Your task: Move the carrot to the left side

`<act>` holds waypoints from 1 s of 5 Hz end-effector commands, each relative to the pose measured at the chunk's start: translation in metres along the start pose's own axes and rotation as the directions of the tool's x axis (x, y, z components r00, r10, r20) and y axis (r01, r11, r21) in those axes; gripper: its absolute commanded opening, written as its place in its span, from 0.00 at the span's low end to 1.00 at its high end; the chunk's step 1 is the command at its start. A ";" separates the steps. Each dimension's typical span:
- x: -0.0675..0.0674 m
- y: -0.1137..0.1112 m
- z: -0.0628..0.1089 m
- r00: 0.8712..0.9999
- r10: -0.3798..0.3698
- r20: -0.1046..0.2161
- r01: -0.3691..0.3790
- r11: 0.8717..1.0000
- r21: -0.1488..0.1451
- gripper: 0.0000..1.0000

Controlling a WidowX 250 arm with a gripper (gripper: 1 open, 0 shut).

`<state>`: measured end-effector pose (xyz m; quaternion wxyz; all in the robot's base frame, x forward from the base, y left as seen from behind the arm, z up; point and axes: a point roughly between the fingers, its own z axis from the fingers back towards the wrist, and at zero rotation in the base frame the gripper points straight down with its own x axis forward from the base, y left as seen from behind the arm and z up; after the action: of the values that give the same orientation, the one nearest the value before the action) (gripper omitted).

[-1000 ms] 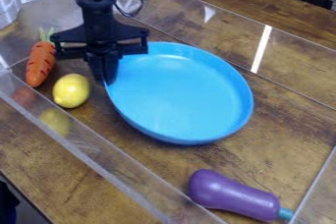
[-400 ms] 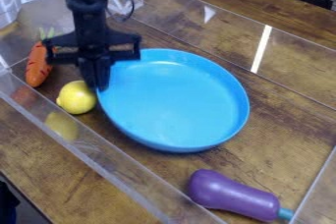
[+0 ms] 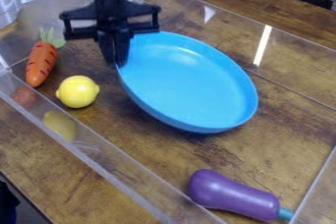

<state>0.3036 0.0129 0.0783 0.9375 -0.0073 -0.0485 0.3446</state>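
Wooden table (image 3: 196, 155); carrot (image 3: 41, 63) beside hand (image 3: 116, 55)

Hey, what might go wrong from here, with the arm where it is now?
The gripper is shut at the rim of the blue plate, so it might drag or tip it. The lemon sits close by and could roll if bumped. The carrot lies beside the lemon, so either might get knocked.

Possibly a lab or toy-kitchen setup: wood-look tabletop (image 3: 197, 159), clear plastic walls (image 3: 112, 164), black robot arm (image 3: 110, 7).
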 end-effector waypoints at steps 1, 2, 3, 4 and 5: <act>-0.015 -0.003 0.010 0.999 -0.007 0.044 0.008 1.000 -0.020 0.00; -0.020 0.000 -0.001 0.999 0.041 0.035 -0.041 0.999 -0.008 0.00; -0.024 0.000 -0.002 0.999 0.017 0.028 -0.017 1.000 0.010 0.00; -0.027 -0.001 -0.004 1.000 -0.006 0.016 0.005 1.000 0.021 0.00; -0.009 -0.006 -0.004 0.999 -0.037 0.008 0.037 0.999 0.030 0.00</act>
<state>0.2926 -0.0012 0.0604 0.9463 0.0170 -0.0248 0.3218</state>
